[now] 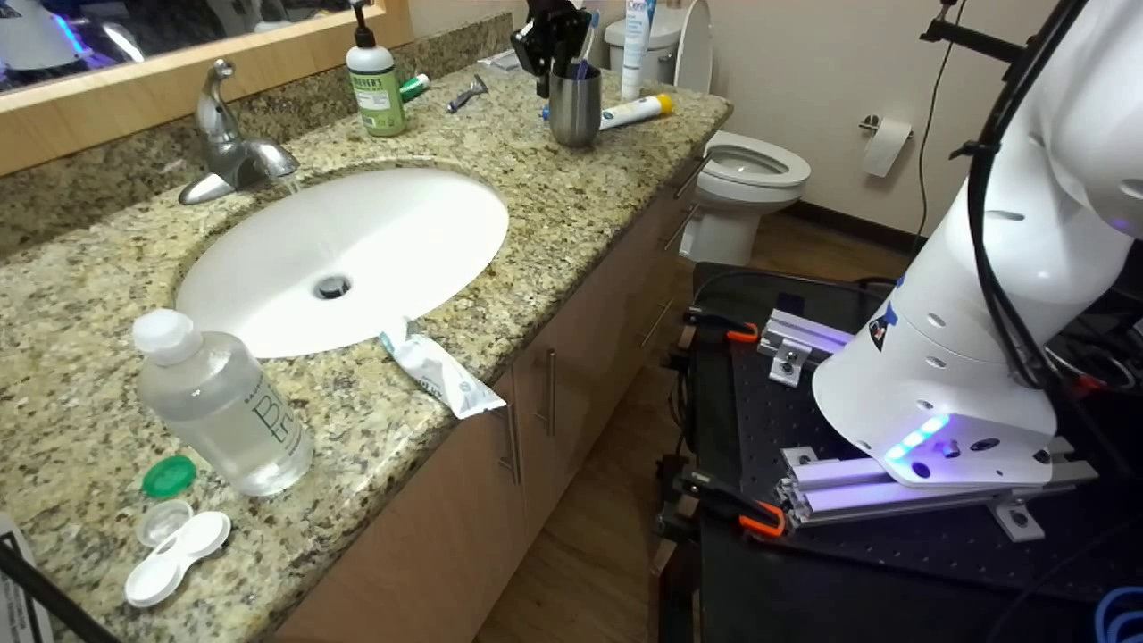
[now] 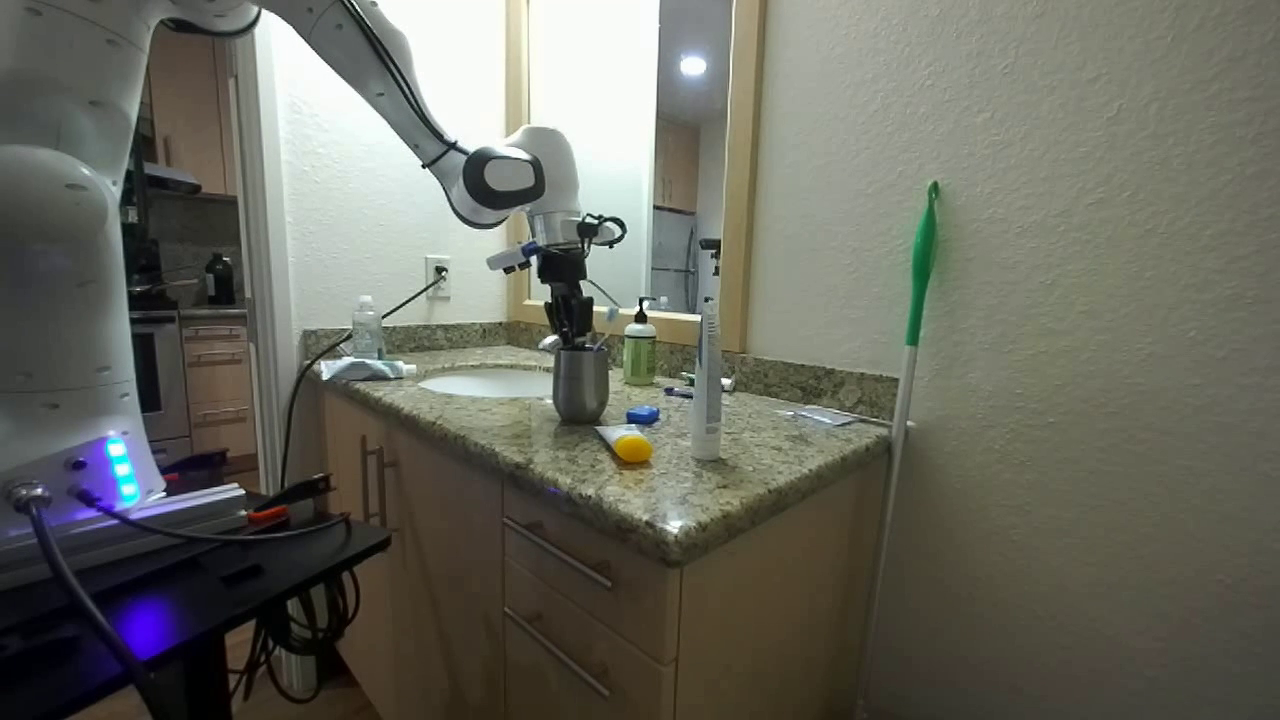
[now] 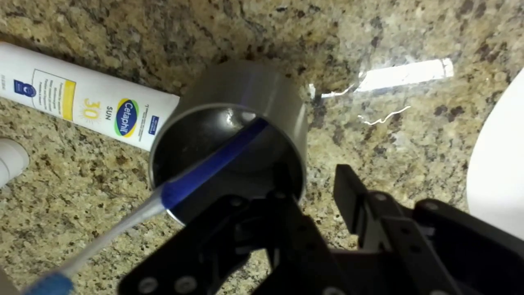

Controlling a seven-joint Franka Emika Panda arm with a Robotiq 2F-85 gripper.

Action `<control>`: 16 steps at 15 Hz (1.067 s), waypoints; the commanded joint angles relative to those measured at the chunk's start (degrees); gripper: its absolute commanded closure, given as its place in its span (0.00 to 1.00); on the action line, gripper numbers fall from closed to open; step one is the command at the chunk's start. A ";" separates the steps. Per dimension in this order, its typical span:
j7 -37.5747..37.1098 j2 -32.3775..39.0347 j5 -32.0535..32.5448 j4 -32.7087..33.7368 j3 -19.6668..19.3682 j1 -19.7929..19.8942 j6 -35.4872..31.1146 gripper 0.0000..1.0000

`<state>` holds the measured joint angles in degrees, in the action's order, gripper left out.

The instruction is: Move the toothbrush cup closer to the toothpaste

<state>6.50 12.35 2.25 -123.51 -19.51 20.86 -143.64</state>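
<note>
The toothbrush cup (image 1: pixel 574 112), a grey metal tumbler, stands upright on the counter beyond the sink. It also shows in an exterior view (image 2: pixel 581 388) and the wrist view (image 3: pixel 241 84). A toothbrush (image 3: pixel 208 174) with a blue handle leans in it. My gripper (image 3: pixel 314 182) is open and points down at the cup's rim. One finger is inside the cup and the other outside, with a gap to the wall; it also shows in an exterior view (image 2: pixel 572 335). The toothpaste (image 1: pixel 442 371), a crumpled white tube, lies at the counter's front edge beside the sink; no red marking shows.
A sunscreen tube (image 3: pixel 86 94) lies against or close beside the cup. A tall white tube (image 2: pixel 707 390) stands near. The sink (image 1: pixel 357 259) lies between cup and toothpaste. A clear bottle (image 1: pixel 232 411), lens case (image 1: pixel 179 558) and soap bottle (image 1: pixel 376 89) stand around it.
</note>
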 commanded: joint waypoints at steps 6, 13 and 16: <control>-3.21 0.05 0.93 0.77 -0.26 -0.21 2.20 0.99; -0.31 -16.79 14.66 -5.70 1.95 -5.22 8.14 0.99; 3.44 -25.73 14.27 -10.46 5.82 -8.21 12.38 0.99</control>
<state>6.43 -3.96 15.74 -127.53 -16.61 14.69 -134.49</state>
